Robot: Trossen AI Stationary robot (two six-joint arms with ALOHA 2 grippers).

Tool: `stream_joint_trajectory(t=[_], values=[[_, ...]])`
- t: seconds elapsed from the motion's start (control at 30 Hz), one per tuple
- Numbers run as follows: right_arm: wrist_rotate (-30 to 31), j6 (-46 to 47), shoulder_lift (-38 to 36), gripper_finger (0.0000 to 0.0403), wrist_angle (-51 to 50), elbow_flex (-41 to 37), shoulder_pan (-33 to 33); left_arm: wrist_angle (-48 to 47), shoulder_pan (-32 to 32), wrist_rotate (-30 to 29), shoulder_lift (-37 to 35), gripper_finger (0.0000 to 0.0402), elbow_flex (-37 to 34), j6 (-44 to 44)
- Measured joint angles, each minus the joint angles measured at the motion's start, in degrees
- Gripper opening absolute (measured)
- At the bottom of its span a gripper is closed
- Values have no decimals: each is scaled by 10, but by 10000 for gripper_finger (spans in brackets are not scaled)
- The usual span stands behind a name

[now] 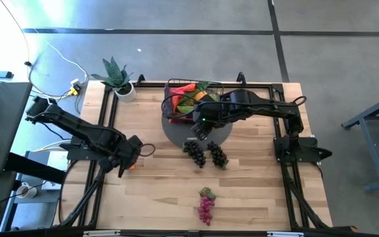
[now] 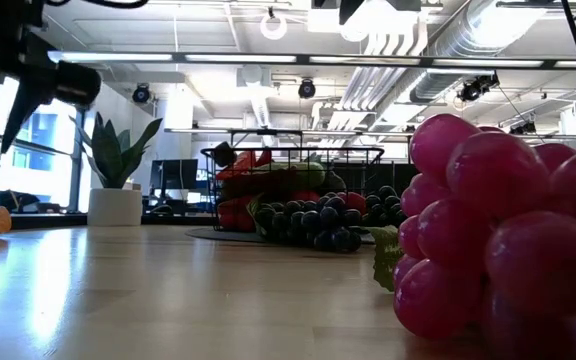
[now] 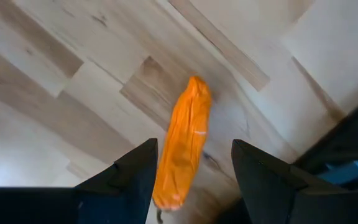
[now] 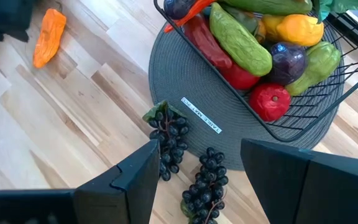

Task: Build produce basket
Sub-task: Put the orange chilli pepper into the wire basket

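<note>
Indoors, in a wide office-like room with exposed ceiling ducts (image 2: 448, 60) and strip lights, polished grey floor (image 1: 196, 46) around. Centred there, a pale wood-plank surface (image 1: 156, 197) framed by black rails.

At the surface's 12 o'clock, on a round grey mat (image 4: 185, 81), the black wire basket (image 1: 176, 99), already loaded: green cucumber (image 4: 238, 37), red pepper (image 4: 207, 46), yellow lemon-like piece (image 4: 294, 28), dark purple eggplant (image 4: 288, 62), a small red fruit (image 4: 269, 102), among others too packed to sort out. At 11 o'clock, a potted spiky plant (image 1: 117, 79) in a white pot, standing upright.

Reaching in from 3 o'clock, the right arm, bent over the mat's near edge, right gripper (image 1: 198, 129) hanging above the spot where mat meets wood, fingers (image 4: 135, 180) parted and empty. Just beneath, two dark grape bunches (image 1: 206, 154) side by side, one overlapping the mat's rim, the other just beside it.

Stretching in from 9 o'clock, the left arm, elbow raised, left gripper (image 1: 131, 153) pointed down over the surface's 9 o'clock side. Fingers (image 3: 132, 177) released, standing either side of an orange pepper (image 3: 182, 143) lying flat on the wood, not gripping it.

Toward 6 o'clock, well apart from the basket, a magenta grape bunch (image 1: 206, 205) with a green leaf, lying alone.
</note>
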Motion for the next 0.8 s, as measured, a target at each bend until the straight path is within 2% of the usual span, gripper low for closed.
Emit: stream_joint_trajectory(t=[0.37, 0.8], values=[[0, 0, 0, 209, 0, 0, 0, 46, -4, -13, 77, 197, -51, -14], [-1, 3, 0, 209, 0, 0, 0, 103, -6, -23, 167, 197, -53, -15]])
